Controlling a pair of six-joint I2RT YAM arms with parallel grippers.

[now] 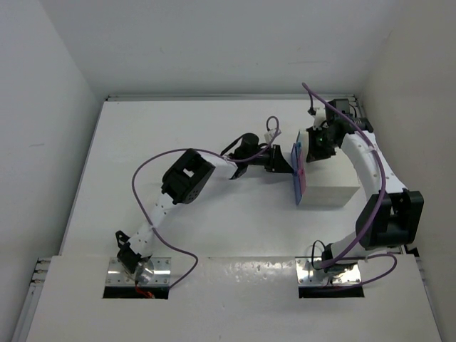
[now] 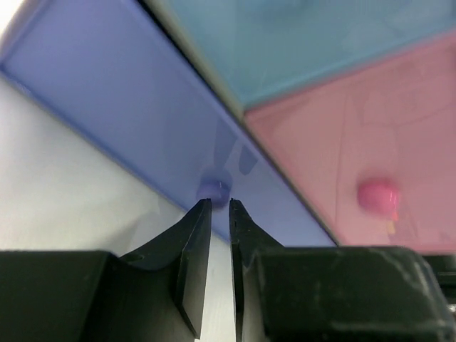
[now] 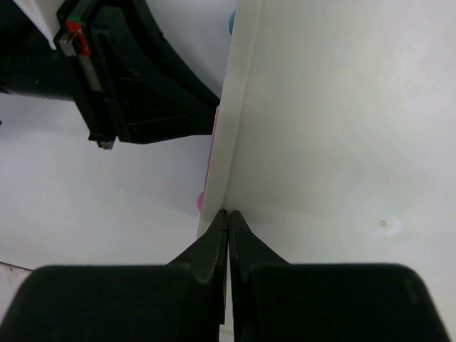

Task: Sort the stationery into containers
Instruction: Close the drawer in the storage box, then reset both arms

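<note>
Table carries the white cabinet right of centre, fronts facing left. The overhead sees those fronts edge-on. The left wrist view sees them face-on: blue drawer, pink drawer, teal drawer, all flush. Right gripper: fingers pressed together, tips on the cabinet's top edge. Left gripper: slim gap, tips at the blue knob; can't tell if it's pinching.

The white table carries one white cube cabinet right of its middle.
</note>
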